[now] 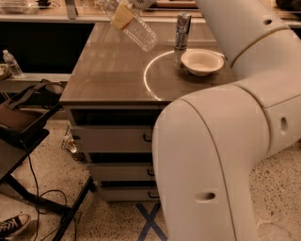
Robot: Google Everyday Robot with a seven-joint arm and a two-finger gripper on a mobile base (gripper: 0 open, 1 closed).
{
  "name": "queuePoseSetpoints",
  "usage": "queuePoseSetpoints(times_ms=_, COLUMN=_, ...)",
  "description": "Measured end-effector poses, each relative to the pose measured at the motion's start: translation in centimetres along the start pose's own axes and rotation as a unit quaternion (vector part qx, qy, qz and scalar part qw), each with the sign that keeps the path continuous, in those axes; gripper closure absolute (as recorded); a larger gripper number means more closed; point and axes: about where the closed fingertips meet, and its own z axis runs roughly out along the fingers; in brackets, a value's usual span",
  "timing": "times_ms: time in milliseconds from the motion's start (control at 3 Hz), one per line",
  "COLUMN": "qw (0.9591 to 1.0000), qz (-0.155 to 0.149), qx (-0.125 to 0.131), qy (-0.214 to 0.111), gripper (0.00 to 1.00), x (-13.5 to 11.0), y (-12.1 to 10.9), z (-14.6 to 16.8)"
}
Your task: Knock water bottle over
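One tall clear ribbed plastic water bottle (135, 29) is leaning steeply over the far left part of the brown cabinet top (103, 70), its upper end pointing up and left and running out past the top edge of the view, its base pointing down and right. Whether the base is touching the surface cannot be told. The gripper (140, 4) is showing only as a white tip at the top edge, right at the bottle's upper half; it is closed around the bottle. A slim shiny metal can (181, 32) is standing upright to the right of the bottle, just beside a shallow white bowl (202, 62). The robot's bulky white arm (235, 132) is filling the right side. A smaller clear bottle (11, 63) is standing at the far left, well apart from the cabinet.
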Motion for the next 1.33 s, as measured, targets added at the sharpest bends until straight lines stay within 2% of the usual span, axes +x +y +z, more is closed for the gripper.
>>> queuePoseSetpoints(times_ms=333, qw=0.999, qz=-0.011, qx=-0.022, qy=0.036, gripper=1.0, x=1.8, y=0.5, z=0.9)
queuePoseSetpoints(times_ms=667, qw=0.9958, qz=-0.027, qx=-0.065, qy=0.059, gripper=1.0, x=2.6, y=2.3, z=3.7)
queuePoseSetpoints(times_ms=1000, qw=0.9918, qz=-0.033, qx=-0.106, qy=0.063, gripper=1.0, x=3.1, y=4.1, z=6.7)
queuePoseSetpoints(times_ms=1333, qw=0.9875, qz=-0.027, qx=-0.146, qy=0.052, gripper=1.0, x=3.4, y=6.1, z=9.7)
